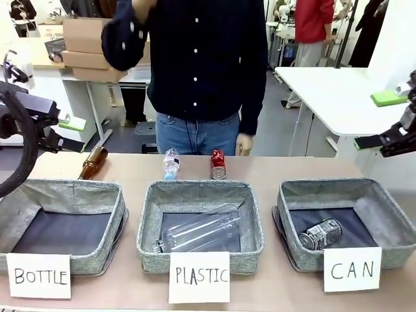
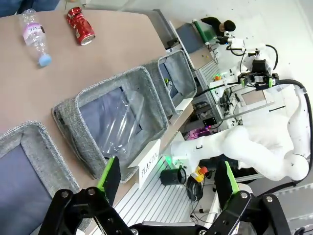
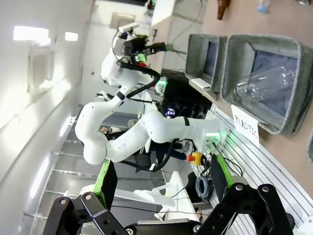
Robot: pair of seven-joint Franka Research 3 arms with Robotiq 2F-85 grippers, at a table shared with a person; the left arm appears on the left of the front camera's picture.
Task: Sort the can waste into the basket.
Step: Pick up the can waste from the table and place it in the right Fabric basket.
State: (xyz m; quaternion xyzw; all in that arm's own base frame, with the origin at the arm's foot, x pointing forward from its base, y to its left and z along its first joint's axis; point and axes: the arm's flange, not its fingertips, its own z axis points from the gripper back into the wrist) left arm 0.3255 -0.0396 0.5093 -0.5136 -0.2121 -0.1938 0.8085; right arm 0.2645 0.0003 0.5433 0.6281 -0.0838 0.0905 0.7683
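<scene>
The red can (image 1: 218,164) lies on the table beyond the middle bin, near the person's hanging hand (image 1: 244,144); it also appears top left in the left wrist view (image 2: 80,25). The dark can (image 1: 322,234) lies tilted inside the CAN basket (image 1: 390,240) at the right. My left gripper (image 1: 65,133) hangs open at the left edge, above and behind the BOTTLE bin, nothing between its fingers (image 2: 168,176). My right gripper (image 1: 380,120) is open at the right edge, above the CAN basket's far side, empty (image 3: 161,176).
The PLASTIC bin (image 1: 149,234) in the middle holds a clear bottle (image 1: 205,233). The BOTTLE bin (image 1: 117,221) stands at the left. A small clear bottle (image 1: 171,164) and a brown glass bottle (image 1: 93,162) lie on the table behind the bins. A person stands at the far edge.
</scene>
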